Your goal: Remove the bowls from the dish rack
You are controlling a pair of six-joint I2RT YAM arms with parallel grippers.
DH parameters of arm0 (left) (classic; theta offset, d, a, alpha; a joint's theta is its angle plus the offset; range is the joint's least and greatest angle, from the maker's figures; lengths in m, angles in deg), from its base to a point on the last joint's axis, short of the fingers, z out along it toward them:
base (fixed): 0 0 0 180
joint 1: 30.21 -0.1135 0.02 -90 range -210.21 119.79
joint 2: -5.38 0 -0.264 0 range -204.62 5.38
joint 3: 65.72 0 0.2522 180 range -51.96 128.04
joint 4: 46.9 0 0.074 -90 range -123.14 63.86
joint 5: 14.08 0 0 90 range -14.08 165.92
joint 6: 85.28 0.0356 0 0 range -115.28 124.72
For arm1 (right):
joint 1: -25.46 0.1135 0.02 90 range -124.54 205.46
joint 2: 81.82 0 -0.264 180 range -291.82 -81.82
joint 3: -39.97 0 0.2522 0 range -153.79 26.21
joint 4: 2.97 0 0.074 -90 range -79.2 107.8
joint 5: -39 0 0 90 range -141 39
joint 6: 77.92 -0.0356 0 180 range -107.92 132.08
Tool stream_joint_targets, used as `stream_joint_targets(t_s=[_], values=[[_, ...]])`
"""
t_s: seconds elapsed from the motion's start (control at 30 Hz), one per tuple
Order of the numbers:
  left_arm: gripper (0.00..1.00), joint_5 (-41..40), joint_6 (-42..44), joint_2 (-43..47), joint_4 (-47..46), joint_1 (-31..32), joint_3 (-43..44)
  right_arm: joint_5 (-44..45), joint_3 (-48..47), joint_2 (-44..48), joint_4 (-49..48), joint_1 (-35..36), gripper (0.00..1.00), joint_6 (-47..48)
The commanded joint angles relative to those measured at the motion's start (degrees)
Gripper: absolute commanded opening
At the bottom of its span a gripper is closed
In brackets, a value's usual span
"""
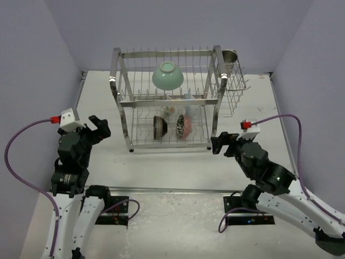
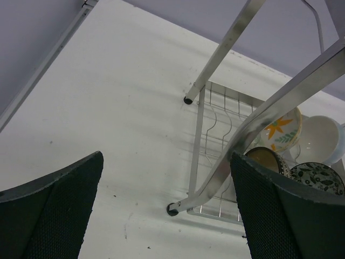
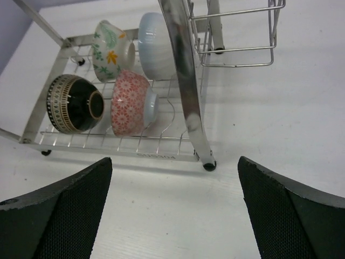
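Note:
The steel dish rack [image 1: 121, 101] stands mid-table. A mint-green bowl [image 1: 167, 75] lies on its top tier. On the lower tier stand a dark brown striped bowl [image 3: 73, 104], a pinkish patterned bowl [image 3: 129, 101], a white bowl with yellow flowers [image 3: 109, 48] and a pale white bowl [image 3: 153, 38]. The lower bowls also show in the left wrist view, flowered bowl [image 2: 280, 131] among them. My left gripper [image 1: 99, 128] is open and empty, left of the rack. My right gripper [image 1: 220, 144] is open and empty, off the rack's front right leg [image 3: 208, 164].
A steel cup [image 1: 230, 57] sits in the wire side basket [image 1: 233, 86] at the rack's right end. Grey walls close in the table on the left, back and right. Bare white table lies in front of the rack.

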Motion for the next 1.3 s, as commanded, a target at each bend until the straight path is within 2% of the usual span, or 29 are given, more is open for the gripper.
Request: stream_joint_targets(t_s=[0.0, 0.07, 0.13, 0.2, 0.3, 0.37, 0.43, 0.47, 0.53, 0.57, 0.6, 0.63, 0.67, 0.7, 0.77, 0.8, 1.0, 1.17, 1.27], values=[[1.0, -0.8, -0.5, 0.5, 0.9, -0.4, 1.9, 2.0, -2.7, -7.3, 1.3, 2.7, 0.99, -2.1], [1.0, -0.8, -0.6, 0.8, 1.1, -0.4, 1.7, 8.4, -3.4, -9.5, 3.0, 6.5, 0.99, -5.1], [1.0, -1.0, -0.6, 1.4, 1.1, -0.4, 1.5, 18.3, -4.0, -12.2, 4.2, 13.9, 0.99, -9.4], [1.0, -1.1, -0.6, 1.4, 1.1, -0.4, 1.4, 27.2, -5.7, -14.6, 9.3, 20.9, 0.99, -18.5], [1.0, -0.8, -0.8, 1.3, 0.6, -0.3, 1.0, 35.0, -7.4, -19.0, 13.6, 29.1, 0.99, -26.8], [1.0, -0.6, -0.9, 1.0, 0.8, -0.4, 0.9, 36.5, -8.4, -21.9, 17.1, 31.0, 0.99, -32.0], [1.0, -0.7, -0.9, 0.9, 1.3, -0.4, 1.2, 35.5, -8.1, -23.0, 13.5, 31.2, 0.99, -30.4], [1.0, -0.8, -0.9, 1.1, 1.3, -0.4, 1.3, 34.9, -7.3, -23.1, 6.3, 31.2, 0.99, -28.0], [1.0, -0.8, -0.8, 1.5, 1.2, -0.4, 1.2, 33.2, -3.4, -22.8, -4.4, 31.2, 0.99, -16.3], [1.0, -0.7, -0.8, 1.6, 1.1, -0.4, 1.2, 32.6, -1.8, -23.0, -15.1, 31.2, 0.99, -12.1], [1.0, -0.5, -0.8, 1.7, 0.8, -0.4, 1.1, 32.6, 0.7, -23.3, -19.2, 31.2, 0.99, -7.7], [1.0, -0.2, -0.8, 1.7, 0.5, -0.4, 1.0, 32.6, 1.5, -23.8, -22.2, 31.2, 0.99, -6.7], [1.0, 0.0, -0.8, 1.6, 0.5, -0.4, 1.0, 32.1, 2.4, -25.1, -29.2, 31.2, 0.99, -5.4], [1.0, 0.5, -1.1, 1.4, 0.5, -0.4, 1.0, 31.3, 4.5, -25.8, -33.7, 31.2, 0.99, -1.1], [1.0, 1.0, -1.0, 1.0, 0.2, -0.3, 1.3, 29.1, 6.0, -27.6, -43.2, 31.2, 0.95, 1.2], [1.0, 1.0, -1.0, 0.8, 0.3, -0.4, 1.4, 28.8, 6.1, -30.6, -44.8, 31.1, 0.94, 1.4], [1.0, 0.8, -0.5, 1.6, 0.9, -0.4, 1.7, 28.3, -3.0, -44.7, -43.0, 30.3, 0.92, -1.6], [1.0, 0.3, 0.2, 2.9, 1.2, -0.3, 1.9, 26.1, -12.3, -54.2, -28.5, 23.3, 0.88, -13.6], [1.0, 0.4, 0.7, 3.1, 1.4, -0.4, 2.0, 26.8, -15.4, -56.4, -24.1, 20.8, 0.85, -15.4]])
